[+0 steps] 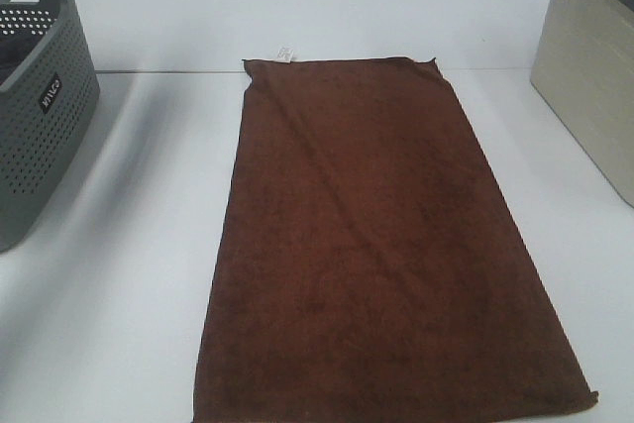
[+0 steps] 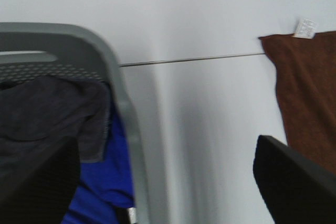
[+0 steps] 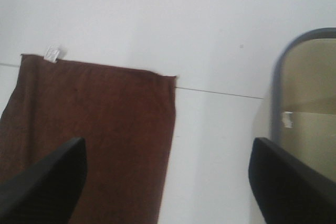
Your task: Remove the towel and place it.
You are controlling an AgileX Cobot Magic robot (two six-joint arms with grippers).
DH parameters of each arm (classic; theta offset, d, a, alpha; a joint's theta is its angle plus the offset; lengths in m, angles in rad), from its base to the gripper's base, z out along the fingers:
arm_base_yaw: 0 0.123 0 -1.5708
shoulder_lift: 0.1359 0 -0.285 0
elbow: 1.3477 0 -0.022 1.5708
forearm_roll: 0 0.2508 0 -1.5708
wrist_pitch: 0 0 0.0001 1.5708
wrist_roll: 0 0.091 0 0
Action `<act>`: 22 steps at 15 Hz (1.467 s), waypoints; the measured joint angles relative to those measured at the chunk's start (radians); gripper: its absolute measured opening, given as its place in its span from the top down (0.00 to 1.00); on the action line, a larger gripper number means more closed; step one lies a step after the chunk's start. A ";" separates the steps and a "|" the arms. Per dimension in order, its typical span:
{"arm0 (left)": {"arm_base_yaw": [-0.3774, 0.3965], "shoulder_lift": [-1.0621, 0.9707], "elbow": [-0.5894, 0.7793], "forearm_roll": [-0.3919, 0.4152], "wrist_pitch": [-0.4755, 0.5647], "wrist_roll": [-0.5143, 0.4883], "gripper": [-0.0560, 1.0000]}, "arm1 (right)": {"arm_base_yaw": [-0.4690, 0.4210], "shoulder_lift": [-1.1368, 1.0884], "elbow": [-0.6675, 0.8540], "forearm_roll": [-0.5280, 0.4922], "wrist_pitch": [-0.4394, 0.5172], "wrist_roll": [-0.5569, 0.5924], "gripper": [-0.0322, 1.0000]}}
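A grey perforated basket (image 1: 40, 96) is seen at 9 o'clock in the high view, standing on the white table (image 1: 149, 274). In the left wrist view, dark grey cloth (image 2: 47, 114) and blue cloth (image 2: 105, 177) are seen inside it. The left gripper (image 2: 173, 182) is seen with its fingers (image 2: 294, 182) spread wide apart, nothing between them; one finger is over the basket, the other over the table beside the towel's edge.

The towel (image 1: 381, 245) is laid flat at the centre of the table, well apart from the basket. Its long axis runs from 12 to 6 o'clock, tilted slightly toward 5. A small white tag (image 1: 285, 53) is noted at the far corner, toward 11 o'clock. The near short edge lies at the bottom of the high view.

The right gripper (image 3: 168, 182) is likewise seen spread wide, empty, over the towel's far right corner and bare table.

A beige bin (image 1: 594, 76) stands at 2 o'clock, apart from the towel.
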 joint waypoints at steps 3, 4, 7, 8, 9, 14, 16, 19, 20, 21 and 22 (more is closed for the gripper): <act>0.062 -0.065 0.014 -0.025 0.014 -0.004 0.17 | -0.030 -0.091 0.039 -0.047 0.003 0.009 0.19; 0.062 -0.094 0.044 -0.037 0.015 -0.004 0.17 | -0.029 -0.147 0.101 -0.047 0.004 0.009 0.19; 0.054 -0.243 0.207 -0.047 0.017 -0.004 0.18 | -0.028 -0.402 0.447 -0.061 0.005 0.007 0.19; 0.054 -0.308 0.277 -0.047 0.017 -0.004 0.18 | -0.028 -0.510 0.600 -0.068 0.007 0.005 0.20; 0.054 -0.380 0.363 -0.047 0.015 -0.004 0.18 | -0.028 -0.635 0.753 -0.072 0.009 0.003 0.20; 0.054 -0.791 0.847 -0.047 -0.141 -0.011 0.18 | -0.028 -1.137 1.297 -0.096 -0.019 0.003 0.20; 0.054 -0.980 1.055 -0.047 -0.214 -0.016 0.18 | -0.028 -1.335 1.452 -0.096 -0.045 0.002 0.20; 0.054 -1.273 1.369 -0.001 -0.300 -0.003 0.18 | -0.028 -1.650 1.619 -0.113 -0.090 0.001 0.20; 0.054 -1.362 1.442 0.025 -0.312 0.001 0.18 | -0.028 -1.726 1.647 -0.114 -0.093 0.001 0.20; 0.054 -1.454 1.502 0.040 -0.323 0.004 0.18 | -0.028 -1.783 1.679 -0.114 -0.094 0.001 0.20; 0.054 -1.491 1.532 0.045 -0.331 0.004 0.18 | -0.028 -1.833 1.710 -0.114 -0.096 0.002 0.20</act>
